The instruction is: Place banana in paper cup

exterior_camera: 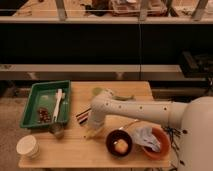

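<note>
The banana (59, 105) is the yellow thing in my gripper, over the table's middle. The paper cup (27, 146) is cream-white and stands at the table's front left corner, in front of the green tray. My white arm reaches in from the right. My gripper (93, 131) points down at the table's middle, between the tray and the dark bowl (120, 142). It is at the banana, well to the right of the cup.
The dark bowl holds a rounded yellowish lump. An orange bowl (156, 145) with crumpled pale wrapping stands to its right. Dark sticks (82, 116) lie beside the tray, a small grey object (57, 131) stands at its front, and a pale green cup (98, 92) stands behind my arm. Dark shelving runs behind the table.
</note>
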